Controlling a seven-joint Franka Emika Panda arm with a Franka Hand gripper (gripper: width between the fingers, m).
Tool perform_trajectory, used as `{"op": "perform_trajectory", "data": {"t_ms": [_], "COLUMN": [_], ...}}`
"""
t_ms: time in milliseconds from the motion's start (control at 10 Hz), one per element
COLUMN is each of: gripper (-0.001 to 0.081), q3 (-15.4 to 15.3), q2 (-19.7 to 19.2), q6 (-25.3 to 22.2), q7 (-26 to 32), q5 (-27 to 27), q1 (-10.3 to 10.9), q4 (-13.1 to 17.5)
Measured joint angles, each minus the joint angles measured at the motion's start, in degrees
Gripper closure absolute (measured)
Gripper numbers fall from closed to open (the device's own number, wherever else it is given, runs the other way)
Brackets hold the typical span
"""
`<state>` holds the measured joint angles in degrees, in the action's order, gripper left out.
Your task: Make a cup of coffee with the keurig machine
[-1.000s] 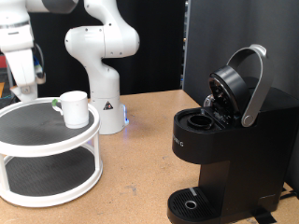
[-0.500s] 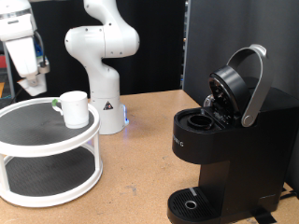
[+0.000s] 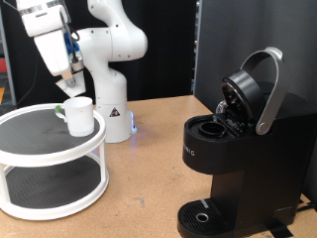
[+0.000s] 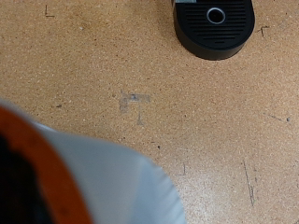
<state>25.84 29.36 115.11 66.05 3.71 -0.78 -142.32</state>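
Now my end effector [image 3: 70,86] is hovering at the cup's [image 3: 78,115] 11 o'clock, clenching a small pod [image 3: 72,88]; keurig machine [image 3: 238,149] lid is standing open.

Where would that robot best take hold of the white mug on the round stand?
Probably by the rim of the cup, coming down from above. It stands upright with its mouth open on the top shelf of the white stand, and its handle points to the exterior view's left. The tool hangs just above it.
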Motion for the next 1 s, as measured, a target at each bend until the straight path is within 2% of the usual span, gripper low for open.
{"op": "perform_trajectory", "data": {"t_ms": [100,200,400,500,700,800,900,1000], "gripper": [0.0673,0.0673,0.0673,0.0673,0.0673,0.0673,0.0673,0.0673], "q3": [0.1,0.1,-0.7,-1.3,-3.7,-4.8,-4.7,-4.7], "q2": [0.0,0.0,-0.1,-0.2,-0.7,-1.0,-1.0,-1.2], "q6": [0.0,0.7,2.3,2.4,3.0,3.9,3.9,1.5], "q7": [0.4,-0.5,-4.0,-4.9,-7.6,-9.2,-9.0,-9.0], "q5": [0.0,2.6,11.7,14.4,15.3,15.3,15.3,15.3], "q1": [0.0,0.3,3.0,4.4,6.2,6.2,6.2,6.3], "q4": [-0.1,-0.3,-0.4,-0.2,0.7,0.7,0.7,0.9]}}
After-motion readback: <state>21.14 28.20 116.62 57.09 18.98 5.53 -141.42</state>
